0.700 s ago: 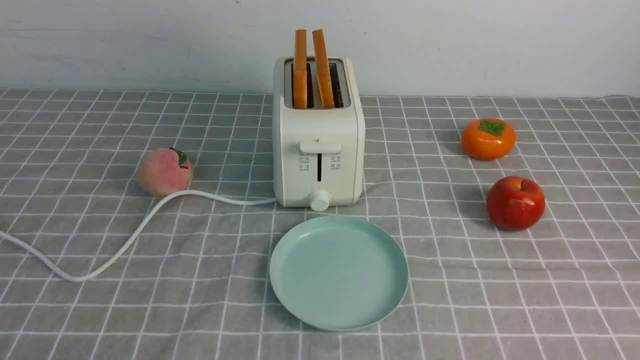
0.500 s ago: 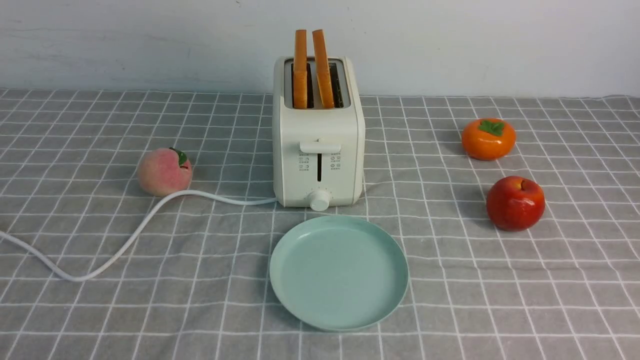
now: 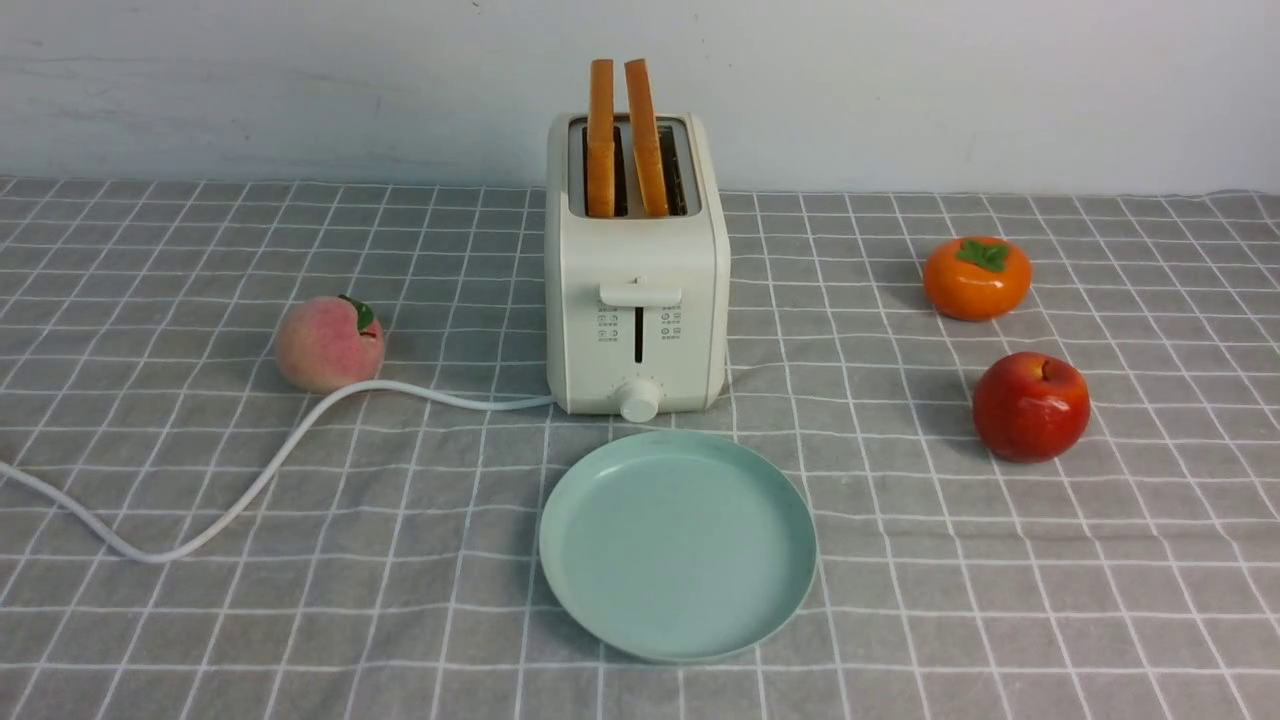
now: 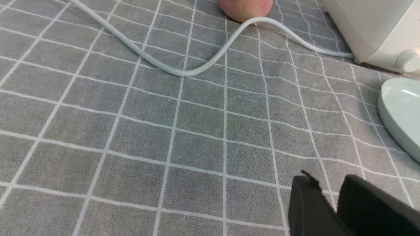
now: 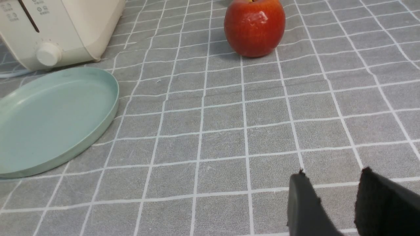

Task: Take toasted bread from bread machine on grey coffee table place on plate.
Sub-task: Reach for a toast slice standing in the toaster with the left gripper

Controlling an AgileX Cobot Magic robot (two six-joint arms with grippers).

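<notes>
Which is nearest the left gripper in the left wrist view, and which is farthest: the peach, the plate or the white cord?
From the left gripper:
1. plate: nearest, its rim just ahead, to the robot's right.
2. white cord: its bend lies farther out on the cloth.
3. peach: farthest, beyond the cord.

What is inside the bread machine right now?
Two slices of toasted bread stand in the bread machine, one per slot, tops sticking out. Their lower parts are hidden inside it.
</notes>
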